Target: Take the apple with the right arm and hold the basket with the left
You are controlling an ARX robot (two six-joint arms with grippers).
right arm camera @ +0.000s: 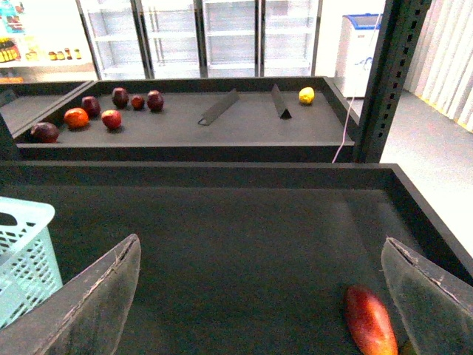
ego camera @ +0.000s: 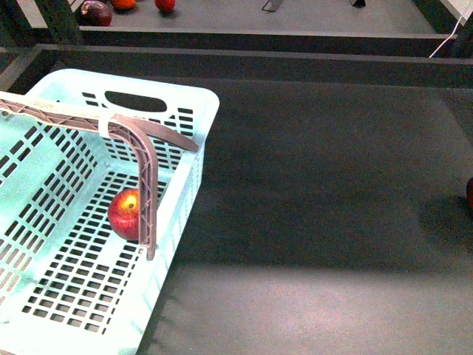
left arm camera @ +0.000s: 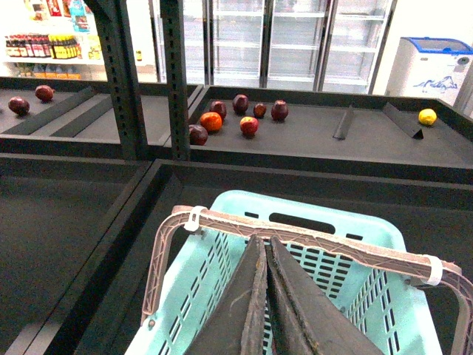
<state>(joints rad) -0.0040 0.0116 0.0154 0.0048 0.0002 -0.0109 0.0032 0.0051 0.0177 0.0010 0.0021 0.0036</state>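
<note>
Front view: one light-blue basket [ego camera: 89,222] at the tabletop's [ego camera: 318,222] left edge, its pinkish handle [ego camera: 140,159] raised. One red apple [ego camera: 126,213] lies inside on the basket floor.

Left wrist view: left gripper [left arm camera: 264,296], fingers [left arm camera: 240,310] pressed together, apparently at the handle; grip itself not visible. Ten fruits on the shelf [left arm camera: 318,137] behind.

Right wrist view: right gripper [right arm camera: 259,296], fingers [right arm camera: 100,296] spread wide, nothing between. One elongated red fruit [right arm camera: 369,319] near the tabletop's right edge.
</note>
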